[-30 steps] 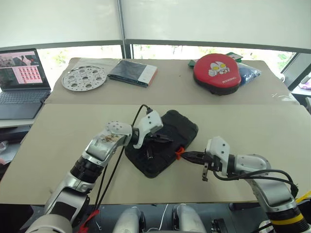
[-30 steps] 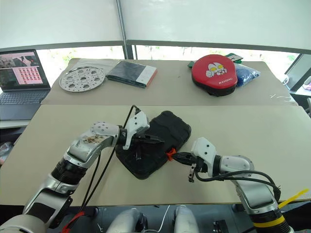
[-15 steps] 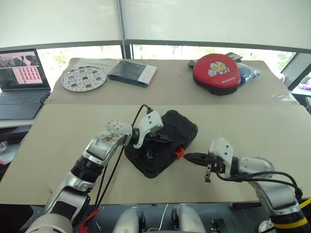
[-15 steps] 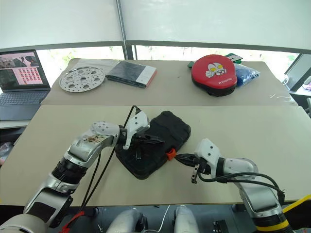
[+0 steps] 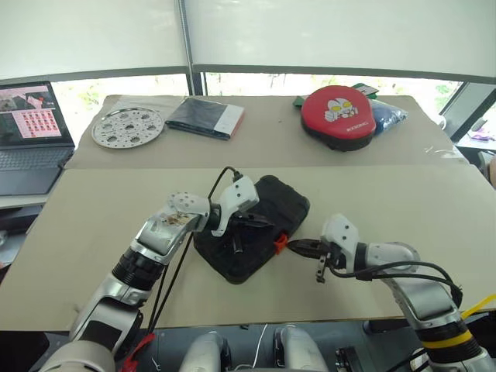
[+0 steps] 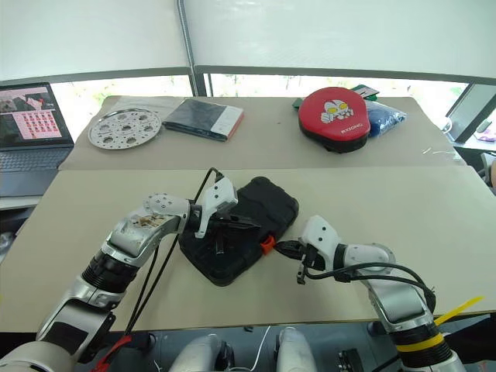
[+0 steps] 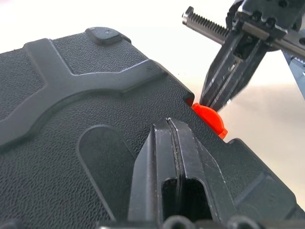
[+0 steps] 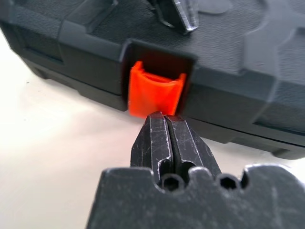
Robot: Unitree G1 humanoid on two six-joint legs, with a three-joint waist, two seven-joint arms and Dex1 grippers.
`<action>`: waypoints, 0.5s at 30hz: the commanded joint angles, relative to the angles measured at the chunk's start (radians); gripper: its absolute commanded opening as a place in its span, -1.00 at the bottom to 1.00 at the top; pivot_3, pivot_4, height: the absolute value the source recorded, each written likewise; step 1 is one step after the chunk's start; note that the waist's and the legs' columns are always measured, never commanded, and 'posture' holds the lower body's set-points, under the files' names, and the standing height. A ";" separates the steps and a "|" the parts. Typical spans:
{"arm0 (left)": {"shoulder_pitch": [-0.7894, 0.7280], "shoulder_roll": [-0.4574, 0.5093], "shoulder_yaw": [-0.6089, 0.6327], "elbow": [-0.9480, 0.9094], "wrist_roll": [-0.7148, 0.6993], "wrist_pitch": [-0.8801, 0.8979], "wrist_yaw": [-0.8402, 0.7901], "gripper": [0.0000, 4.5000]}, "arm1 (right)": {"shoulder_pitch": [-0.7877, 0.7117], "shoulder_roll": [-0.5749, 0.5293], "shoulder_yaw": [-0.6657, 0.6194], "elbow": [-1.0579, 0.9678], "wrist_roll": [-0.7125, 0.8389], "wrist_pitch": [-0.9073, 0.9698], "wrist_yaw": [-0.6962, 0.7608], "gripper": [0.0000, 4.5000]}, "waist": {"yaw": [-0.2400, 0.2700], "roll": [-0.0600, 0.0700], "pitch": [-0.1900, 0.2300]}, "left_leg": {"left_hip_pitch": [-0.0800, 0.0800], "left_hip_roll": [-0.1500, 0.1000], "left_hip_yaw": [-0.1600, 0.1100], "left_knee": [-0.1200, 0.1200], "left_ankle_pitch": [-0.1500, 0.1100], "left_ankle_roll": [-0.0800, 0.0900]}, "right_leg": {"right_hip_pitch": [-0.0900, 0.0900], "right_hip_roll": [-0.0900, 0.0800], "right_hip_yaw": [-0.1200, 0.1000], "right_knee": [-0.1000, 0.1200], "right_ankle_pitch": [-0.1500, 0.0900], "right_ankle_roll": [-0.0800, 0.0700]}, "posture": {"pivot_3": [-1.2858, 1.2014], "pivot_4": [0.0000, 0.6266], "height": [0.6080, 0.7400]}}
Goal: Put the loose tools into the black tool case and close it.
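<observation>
The black tool case point(image 5: 283, 205) lies with its lid shut in the middle of the near table, its small orange latch point(image 5: 280, 243) facing my right side. My left gripper point(image 5: 268, 223) is shut and rests on top of the lid, seen close in the left wrist view point(image 7: 167, 125). My right gripper point(image 5: 293, 246) is shut with nothing held. Its tips sit right at the orange latch point(image 8: 155, 95), just below it in the right wrist view point(image 8: 164, 119). The loose tools are out of view.
On the far table lie a perforated metal plate point(image 5: 127, 126), a dark flat book point(image 5: 205, 118), a red round pad point(image 5: 341, 116) and a blue bundle point(image 5: 387, 115). A laptop point(image 5: 27, 132) stands at the far left. A black cable point(image 5: 190, 240) hangs from my left wrist.
My right gripper backed slightly off the latch half a second ago and has come back up to it. The left gripper kept still on the lid. The camera view shifted a little.
</observation>
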State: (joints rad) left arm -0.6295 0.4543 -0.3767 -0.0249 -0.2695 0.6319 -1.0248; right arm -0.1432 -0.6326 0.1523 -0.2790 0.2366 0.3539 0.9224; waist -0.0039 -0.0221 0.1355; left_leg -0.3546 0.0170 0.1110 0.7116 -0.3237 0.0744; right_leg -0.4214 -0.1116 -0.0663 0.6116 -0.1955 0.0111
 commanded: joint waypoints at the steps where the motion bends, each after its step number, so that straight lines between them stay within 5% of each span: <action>1: 0.045 0.014 -0.080 0.078 0.054 0.063 0.000 -0.99 | -0.039 0.020 0.007 -0.039 0.028 0.018 0.002 -1.00 | -0.001 0.000 0.000 | 0.000 0.000 0.000 0.000 0.000 0.000 | 0.000 0.000 0.000 0.000 0.000 0.000 | 0.03 -0.52 1.00; 15: 0.069 0.018 -0.087 0.091 0.062 0.108 0.025 -0.99 | -0.088 0.095 0.033 -0.001 0.025 0.035 -0.008 -1.00 | -0.009 0.000 0.000 | 0.000 0.002 0.000 -0.001 0.001 -0.002 | 0.000 -0.001 0.000 0.000 0.000 -0.001 | 0.03 -0.52 1.00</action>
State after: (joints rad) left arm -0.6277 0.4550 -0.3737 -0.0247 -0.2696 0.6513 -1.0171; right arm -0.1737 -0.5717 0.1881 -0.2441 0.2371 0.3963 0.9350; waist -0.0127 -0.0224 0.1354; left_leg -0.3543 0.0191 0.1109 0.7107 -0.3229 0.0727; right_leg -0.4218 -0.1123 -0.0665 0.6114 -0.1948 0.0095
